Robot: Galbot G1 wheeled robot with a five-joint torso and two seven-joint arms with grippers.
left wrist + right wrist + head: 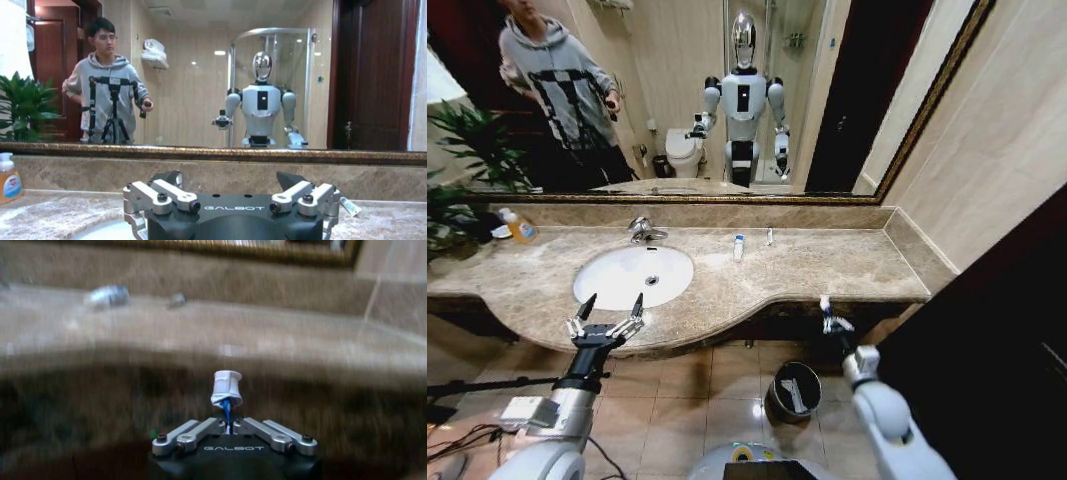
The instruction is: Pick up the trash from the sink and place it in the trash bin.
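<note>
The beige-brown marble counter [827, 265] is spanning the head view, and the white oval sink [632, 275] is sitting in its left half below the chrome faucet [642, 231], so everything to be cleared is lying within reach of either arm. On the tiled floor in front of the counter the small dark trash bin [793, 390] is standing open, with one pale item already lying inside, which suggests the clearing is partly done. The right gripper [829, 318] is hanging off the counter's front edge, above and a little right of the bin, with its jaws clamped on the crimped tail of a white tube [225, 386], cap pointing up; gripping the flat end is probably what is keeping the tube from slipping. The left gripper [607, 325] is waiting at the counter's front edge just before the basin, fingers spread wide, apparently idle. Another white tube with a blue mark [738, 247] and a smaller pale item [768, 236] are lying near the back wall. An orange-yellow soap bottle [521, 229] is standing at the far left.
</note>
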